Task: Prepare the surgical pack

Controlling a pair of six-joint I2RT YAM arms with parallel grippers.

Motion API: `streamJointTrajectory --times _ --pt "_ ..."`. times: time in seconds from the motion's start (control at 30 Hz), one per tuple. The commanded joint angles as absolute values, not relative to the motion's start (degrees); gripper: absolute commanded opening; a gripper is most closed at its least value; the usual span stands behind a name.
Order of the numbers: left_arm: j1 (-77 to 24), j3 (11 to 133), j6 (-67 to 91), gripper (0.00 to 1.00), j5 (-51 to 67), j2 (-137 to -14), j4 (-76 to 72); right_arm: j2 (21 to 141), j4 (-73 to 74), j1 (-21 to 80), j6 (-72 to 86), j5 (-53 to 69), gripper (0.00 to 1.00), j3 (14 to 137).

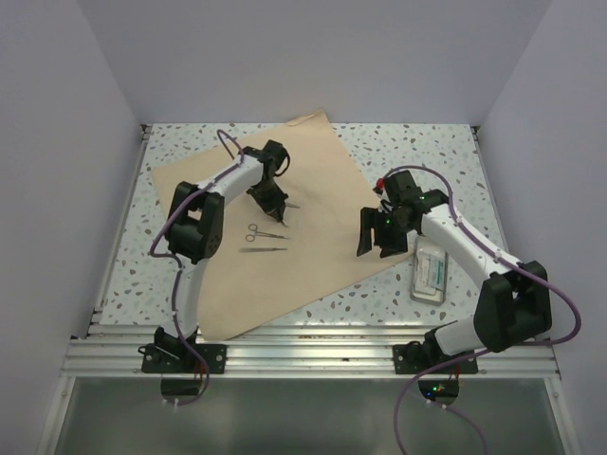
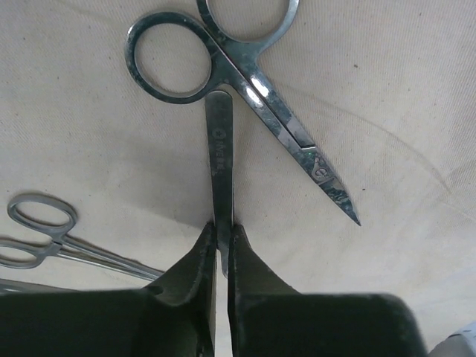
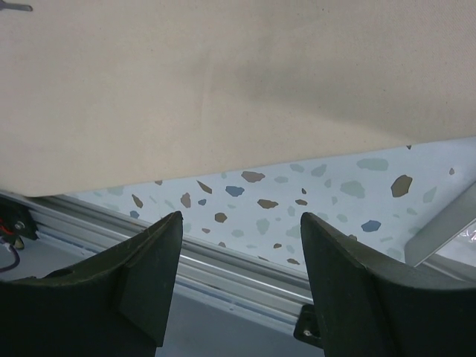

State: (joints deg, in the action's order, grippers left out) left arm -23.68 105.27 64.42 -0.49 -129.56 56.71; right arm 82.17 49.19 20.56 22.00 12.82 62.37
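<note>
Left claw [image 2: 222, 242] is pinched narrow on a flat steel tool [image 2: 219, 149], whose long axis runs straight ahead. Scissors [image 2: 245, 74] lie just past its far end. The pack [image 2: 401, 111] lies spread flat directly beneath this claw. Right claw [image 3: 242, 245] hangs wide and empty over the desk [image 3: 297, 193], with the pack's edge just ahead.

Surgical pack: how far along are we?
Done: wrapping sheet lies flat, unfolded, with scissors and forceps on it. In hand: left end effector is shut on a flat steel tool over the sheet. Left: tray sits off the sheet by the open, empty right end effector; no folding yet.
</note>
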Motion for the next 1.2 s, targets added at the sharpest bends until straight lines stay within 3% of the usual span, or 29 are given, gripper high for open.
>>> streamJointTrajectory --times 0.0,0.3,0.5,0.77,1.17 --pt "-23.29 106.70 63.99 0.01 -0.27 -128.94 57.92 82.17 48.25 20.57 20.83 13.88 0.68 64.07" --pt "-24.87 95.55 53.74 0.00 7.37 -114.80 52.94 89.37 46.41 20.65 23.99 21.87 0.69 72.59" --pt "-28.56 87.46 39.31 0.00 26.60 -107.76 42.82 94.56 38.68 21.79 33.39 29.96 0.72 75.41" --pt "-32.16 77.26 37.00 0.00 35.42 -99.85 32.44 97.91 33.31 25.75 41.48 27.51 0.73 80.07" --pt "-33.31 77.61 35.68 0.00 36.82 -98.61 31.38 100.19 33.75 28.48 43.86 25.49 0.57 76.99"
